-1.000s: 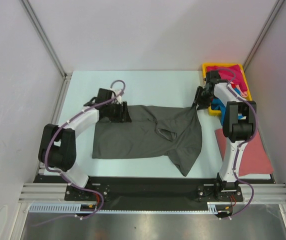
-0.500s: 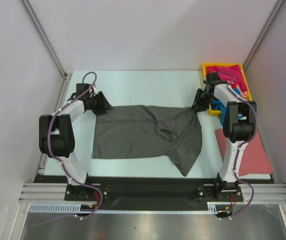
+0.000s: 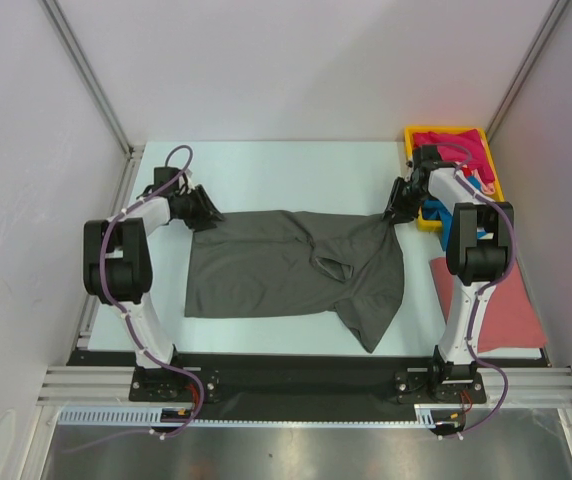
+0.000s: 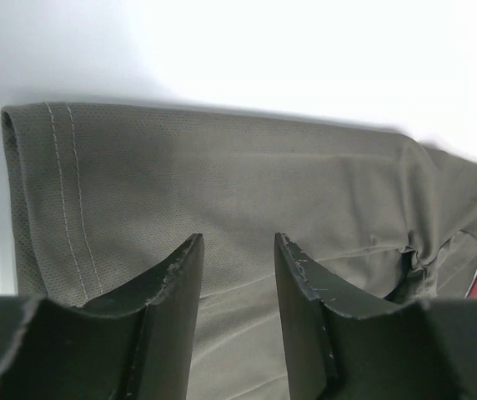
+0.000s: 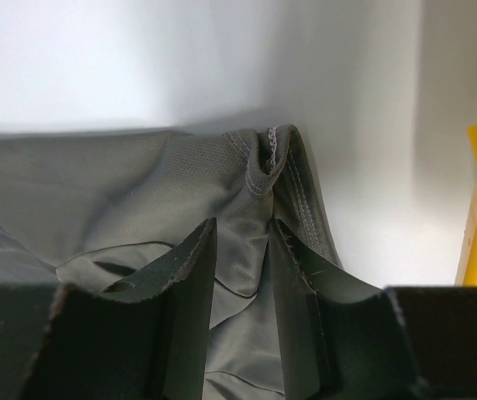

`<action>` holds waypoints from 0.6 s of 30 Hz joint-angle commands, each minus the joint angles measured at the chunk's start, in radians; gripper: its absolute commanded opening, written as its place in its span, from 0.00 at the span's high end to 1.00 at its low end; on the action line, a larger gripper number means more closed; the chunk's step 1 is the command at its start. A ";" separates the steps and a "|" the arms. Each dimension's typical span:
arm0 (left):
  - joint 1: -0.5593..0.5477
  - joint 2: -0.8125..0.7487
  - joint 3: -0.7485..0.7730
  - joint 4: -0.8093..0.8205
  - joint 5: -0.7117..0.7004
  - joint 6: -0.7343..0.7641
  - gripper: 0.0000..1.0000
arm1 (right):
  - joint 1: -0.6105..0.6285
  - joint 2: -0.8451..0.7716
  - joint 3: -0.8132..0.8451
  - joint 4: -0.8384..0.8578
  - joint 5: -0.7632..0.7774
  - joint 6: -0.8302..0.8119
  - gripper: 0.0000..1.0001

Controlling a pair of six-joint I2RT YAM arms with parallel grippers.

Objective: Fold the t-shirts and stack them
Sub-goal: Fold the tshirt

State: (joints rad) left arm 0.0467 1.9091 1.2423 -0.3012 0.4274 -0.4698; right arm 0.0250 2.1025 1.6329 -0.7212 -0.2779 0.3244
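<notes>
White-walled booth with a pale tabletop (image 3: 296, 170) and both arms reaching out from the near edge. Spread across the middle of it, a large dark grey t-shirt (image 3: 276, 270), mostly flat, with a loose fold near its centre and one flap trailing toward the near edge. Left gripper (image 3: 209, 215) low over the shirt's far left corner, fingers (image 4: 176, 283) spread with a clear gap. Flat grey cloth directly beneath and between them, nothing visibly clamped. Double-stitched hem just beyond the fingertips and off to their left, bare table past that. Right gripper (image 3: 394, 212) at the shirt's far right corner, fingers (image 5: 190, 275) part open with a gap between them, over a bunched ridge of the grey fabric. Stitched edge curled over just ahead of the fingertips, cloth falling away below and to the left of the fingers. Immediately to the right of those fingers, apart from the grey cloth, the wall of a yellow tray (image 3: 444, 131). Inside it a crumpled magenta t-shirt (image 3: 461, 150), and a bright blue t-shirt (image 3: 433, 212) showing at the end nearest the fingers. Well behind the right fingers, beside that arm's base, a red t-shirt (image 3: 511, 310) lying flat on the table, separate from the grey one.
</notes>
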 commanded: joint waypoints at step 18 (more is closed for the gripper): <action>0.007 -0.041 -0.055 -0.029 -0.013 0.039 0.60 | -0.013 0.005 -0.022 0.019 -0.010 0.007 0.65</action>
State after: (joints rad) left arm 0.0471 1.8778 1.1687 -0.3107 0.4435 -0.4603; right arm 0.0174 2.1178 1.6112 -0.7200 -0.2783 0.3248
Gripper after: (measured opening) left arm 0.401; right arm 0.354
